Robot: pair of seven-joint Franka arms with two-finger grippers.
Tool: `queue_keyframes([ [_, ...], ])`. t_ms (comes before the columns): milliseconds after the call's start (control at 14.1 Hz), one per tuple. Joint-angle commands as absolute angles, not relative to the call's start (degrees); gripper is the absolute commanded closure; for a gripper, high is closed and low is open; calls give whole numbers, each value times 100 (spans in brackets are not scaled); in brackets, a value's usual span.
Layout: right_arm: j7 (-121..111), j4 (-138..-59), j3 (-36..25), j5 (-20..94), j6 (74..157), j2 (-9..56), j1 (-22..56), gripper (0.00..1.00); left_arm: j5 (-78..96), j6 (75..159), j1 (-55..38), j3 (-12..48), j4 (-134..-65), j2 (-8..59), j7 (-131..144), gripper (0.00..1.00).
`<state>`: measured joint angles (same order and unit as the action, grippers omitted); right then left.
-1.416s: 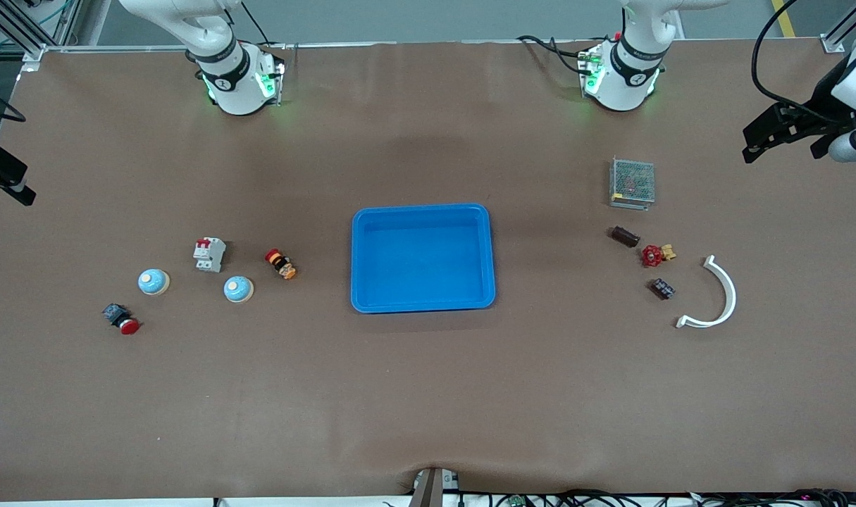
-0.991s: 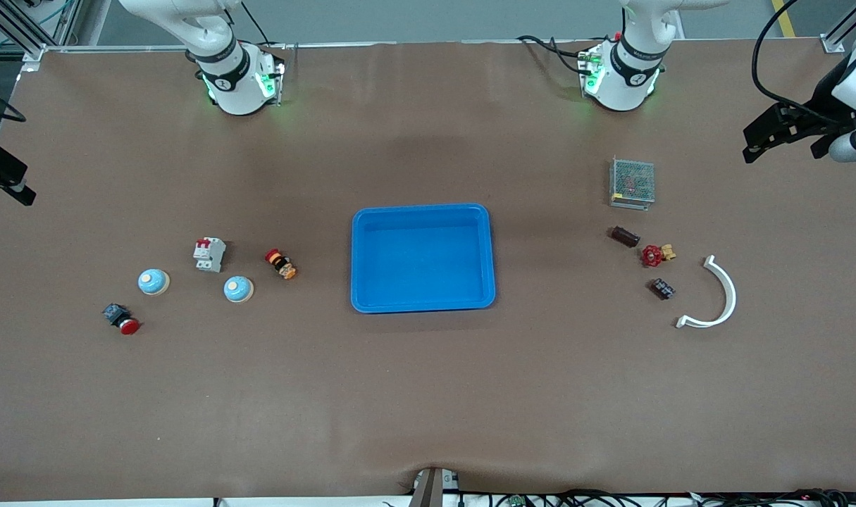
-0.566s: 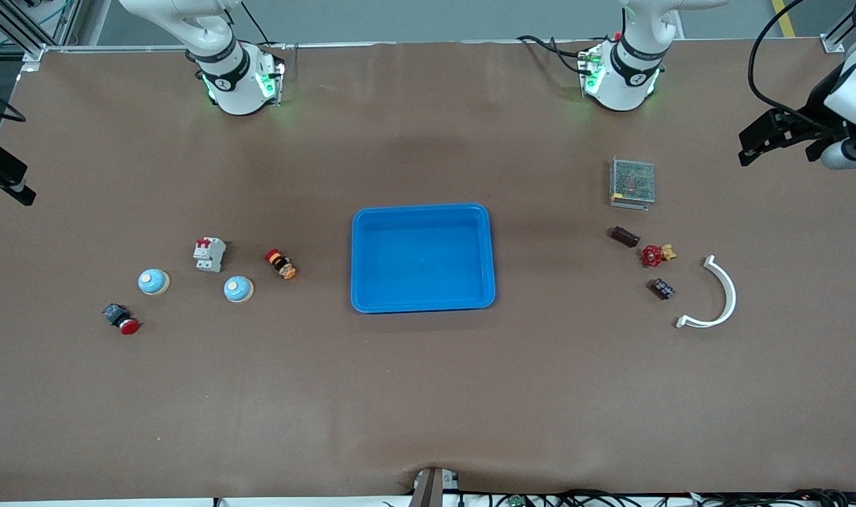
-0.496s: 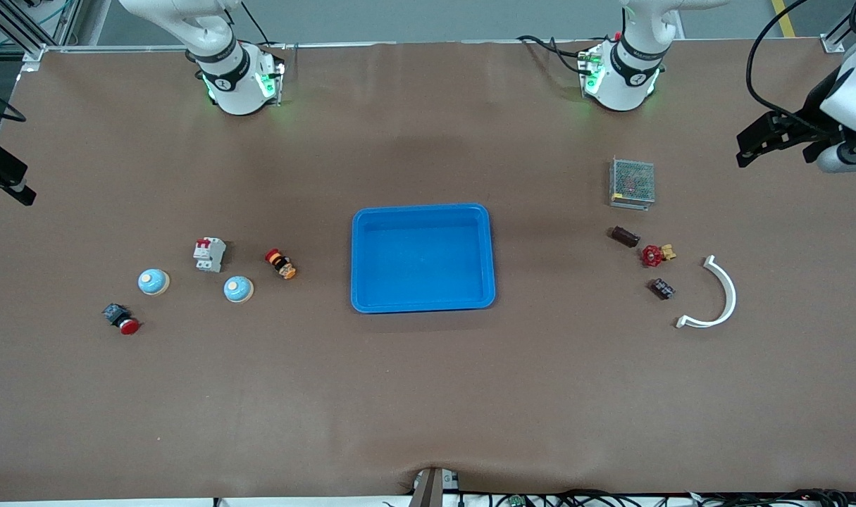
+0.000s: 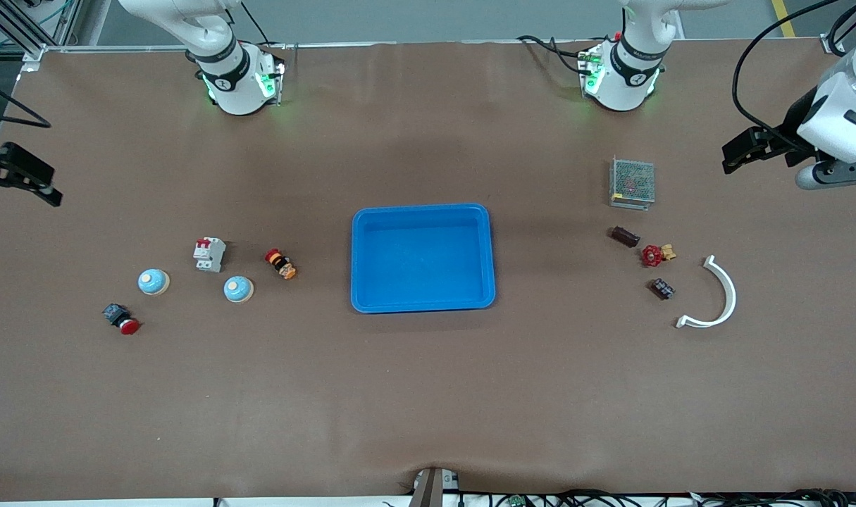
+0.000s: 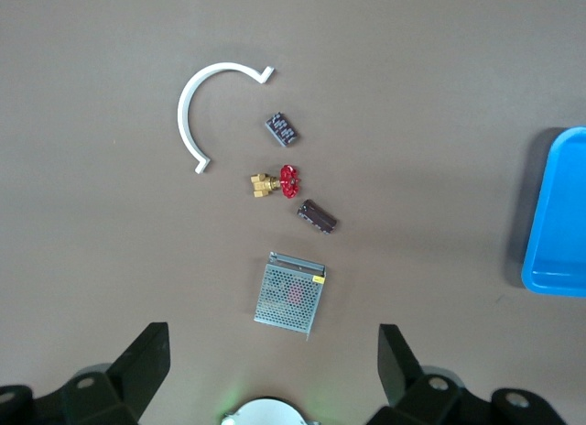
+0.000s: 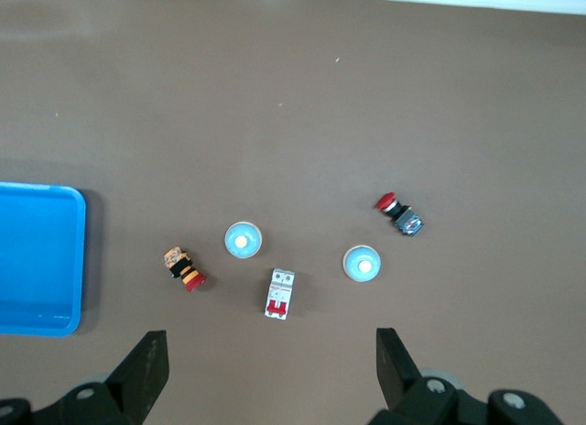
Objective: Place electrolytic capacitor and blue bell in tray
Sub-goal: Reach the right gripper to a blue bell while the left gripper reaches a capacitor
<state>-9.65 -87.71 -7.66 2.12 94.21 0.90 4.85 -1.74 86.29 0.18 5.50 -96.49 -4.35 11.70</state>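
Note:
The blue tray (image 5: 423,209) lies in the middle of the table, with nothing in it. The electrolytic capacitor (image 5: 625,236), a dark brown cylinder, lies toward the left arm's end; it also shows in the left wrist view (image 6: 317,216). Two blue bells (image 5: 238,289) (image 5: 153,282) sit toward the right arm's end and show in the right wrist view (image 7: 243,239) (image 7: 363,262). My left gripper (image 5: 743,150) (image 6: 272,332) is open, high over the table's left-arm end. My right gripper (image 5: 20,177) (image 7: 272,338) is open, high over the right-arm end.
Near the capacitor are a grey mesh box (image 5: 632,182), a red valve (image 5: 654,255), a small black part (image 5: 663,289) and a white arc (image 5: 716,296). Near the bells are a white breaker (image 5: 209,254), an orange-and-red button (image 5: 281,264) and a red pushbutton (image 5: 122,319).
Both grippers have moved inward over the table from its ends, the right one more. Nothing on the table has moved.

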Motion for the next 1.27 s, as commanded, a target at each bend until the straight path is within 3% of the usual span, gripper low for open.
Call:
queue_keyframes([
  [0, -984, -8736, -800, 290, 9430, 324, 632, 0, -62, 8753, 26, 571, -10036, -597, 1432, 0],
  [425, -984, -8832, -800, 509, 9842, 1045, 817, 0, -26, 9675, 35, 694, -11125, -721, 2240, 0],
  [850, -993, -9965, -809, 501, 11090, 1081, 1045, 0, -18, 11256, 53, 694, -12575, -730, 3425, 0],
  [1204, -1054, -10116, -809, 492, 11267, 1388, 1108, 0, -26, 12610, 53, 694, -13622, -668, 4418, 0],
])
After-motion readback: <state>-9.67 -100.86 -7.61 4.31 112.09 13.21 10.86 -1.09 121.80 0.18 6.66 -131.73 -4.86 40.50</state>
